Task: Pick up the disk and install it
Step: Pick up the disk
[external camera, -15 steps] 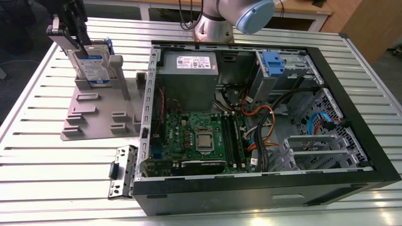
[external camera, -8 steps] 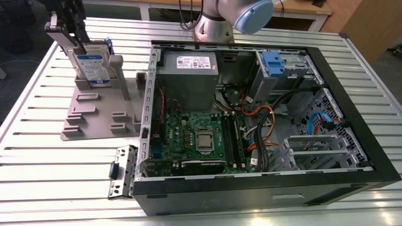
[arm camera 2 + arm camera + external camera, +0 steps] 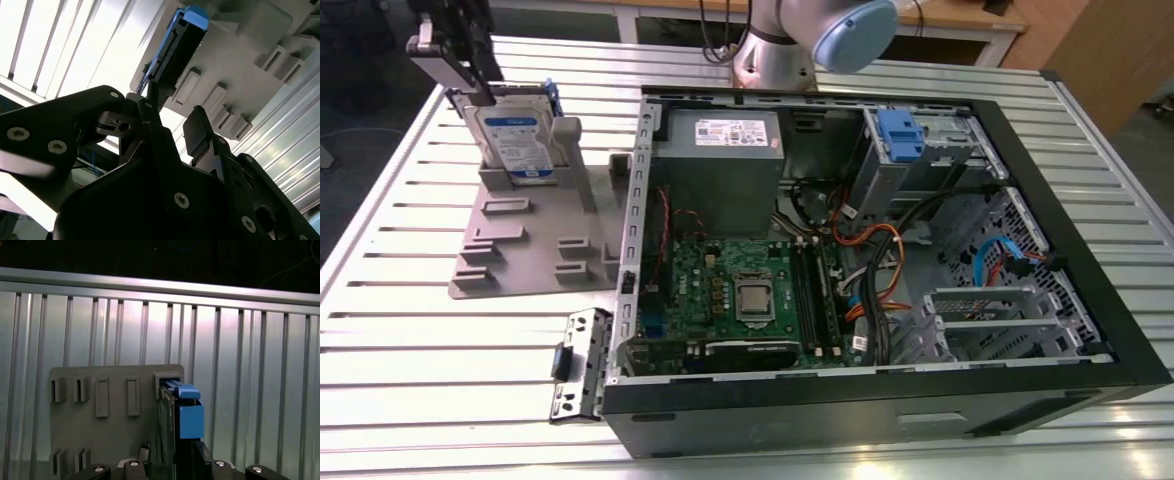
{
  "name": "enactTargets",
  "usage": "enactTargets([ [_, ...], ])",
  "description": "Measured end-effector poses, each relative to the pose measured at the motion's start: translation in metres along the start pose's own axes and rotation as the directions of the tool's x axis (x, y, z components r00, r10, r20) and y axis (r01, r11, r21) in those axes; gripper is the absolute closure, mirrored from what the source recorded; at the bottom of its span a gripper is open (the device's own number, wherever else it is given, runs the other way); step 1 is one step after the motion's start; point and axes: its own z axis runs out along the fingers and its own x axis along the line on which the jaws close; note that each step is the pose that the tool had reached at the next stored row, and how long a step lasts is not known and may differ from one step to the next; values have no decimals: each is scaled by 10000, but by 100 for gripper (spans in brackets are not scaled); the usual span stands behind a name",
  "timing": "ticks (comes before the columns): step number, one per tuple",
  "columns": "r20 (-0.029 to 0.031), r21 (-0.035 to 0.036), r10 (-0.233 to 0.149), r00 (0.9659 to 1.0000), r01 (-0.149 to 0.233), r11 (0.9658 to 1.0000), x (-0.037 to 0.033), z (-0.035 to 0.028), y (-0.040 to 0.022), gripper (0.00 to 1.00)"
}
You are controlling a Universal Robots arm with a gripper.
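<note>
The disk [image 3: 518, 140] stands upright on its edge in a slot of the grey plastic holder [image 3: 520, 255] at the exterior view's left; its blue-and-white label and blue side rails show. My gripper [image 3: 478, 88] hangs right at the disk's top edge, open. In the first wrist view the disk [image 3: 190, 415] runs end-on between my two black fingers, one finger [image 3: 145, 455] on each side, with gaps showing. In the second wrist view the fingertips [image 3: 149, 95] reach the near end of the disk [image 3: 182, 40] without clamping it.
An open computer case [image 3: 1107, 330] lies on the slatted metal table [image 3: 400, 330], with motherboard [image 3: 734, 290], grey power-supply box [image 3: 720, 150] and a metal cage with a blue tab [image 3: 901, 130]. A loose metal bracket [image 3: 580, 365] lies by the case. The arm's base [image 3: 781, 50] stands behind.
</note>
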Motion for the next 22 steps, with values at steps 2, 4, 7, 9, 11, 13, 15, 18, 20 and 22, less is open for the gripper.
enactTargets([
  [2, -1, -1, 2, 10000, -2, 10000, -45, 9, 28, 53],
  [4, 0, -1, 4, 10000, -4, 10000, -91, 22, 51, 53],
  [7, 0, 1, 5, 10000, -5, 10000, -145, 52, 72, 53],
  [9, -37, -1, 4, 10000, -4, 10000, -153, 88, 77, 53],
  [11, -117, -5, 4, 9999, -4, 10000, -154, 123, 79, 53],
  [13, -187, -8, 4, 9998, -4, 10000, -153, 156, 82, 53],
  [15, -231, -11, 3, 9997, -3, 10000, -151, 192, 87, 53],
  [18, -235, -11, 2, 9997, -3, 10000, -147, 247, 91, 53],
  [20, -236, -11, 3, 9997, -3, 10000, -145, 283, 96, 53],
  [22, -239, -10, 4, 9997, -4, 10000, -146, 320, 103, 53],
])
